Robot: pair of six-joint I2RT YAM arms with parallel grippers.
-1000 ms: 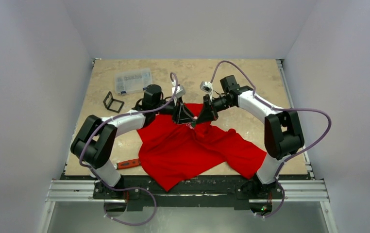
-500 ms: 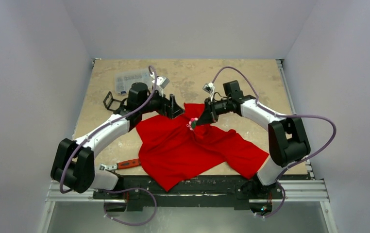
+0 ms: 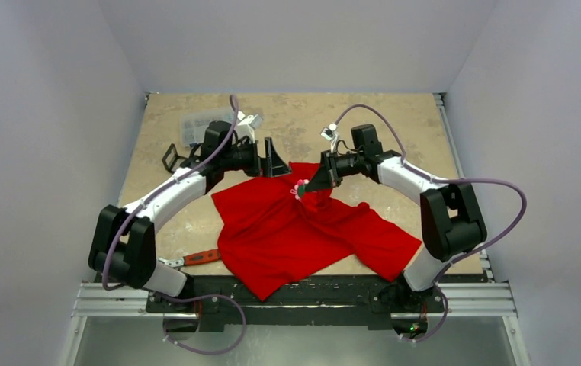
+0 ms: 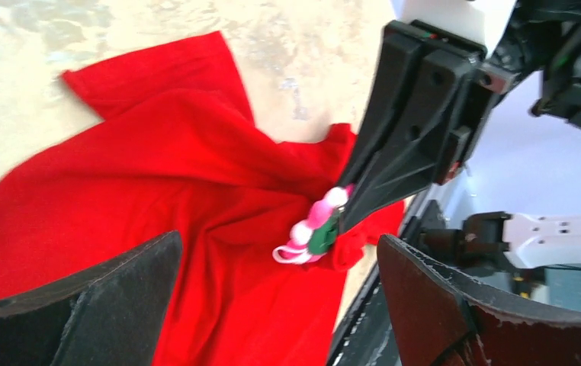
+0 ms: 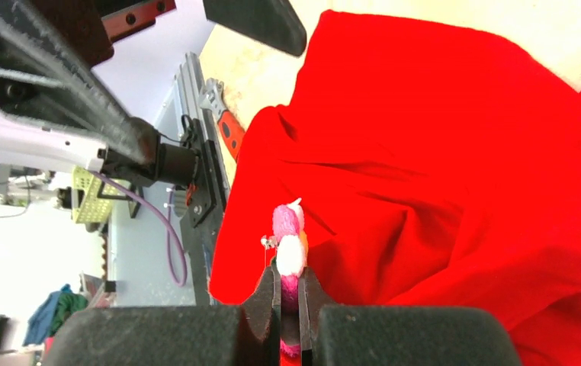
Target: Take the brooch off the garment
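Note:
The garment (image 3: 303, 229), a bright red T-shirt, lies crumpled on the middle of the table. My right gripper (image 3: 308, 185) is shut on the brooch (image 3: 300, 188), a small pink and white flower, just above the shirt's far part. In the left wrist view the brooch (image 4: 314, 229) hangs at the right gripper's fingertips (image 4: 364, 202), with a fold of red cloth (image 4: 356, 244) bunched right behind it. In the right wrist view the brooch (image 5: 289, 244) sticks out of the shut right gripper (image 5: 290, 286). My left gripper (image 3: 276, 156) stands wide open and empty, left of the brooch and apart from it.
A clear plastic box (image 3: 196, 130) and a small black frame (image 3: 171, 158) sit at the table's far left. A red-handled wrench (image 3: 200, 257) lies near the front edge, left of the shirt. Bare beige table (image 3: 394, 122) shows behind the right arm.
My left gripper has opened, let go near the brooch and drawn back to the left. The right gripper has kept its hold on the brooch and stayed in about the same place.

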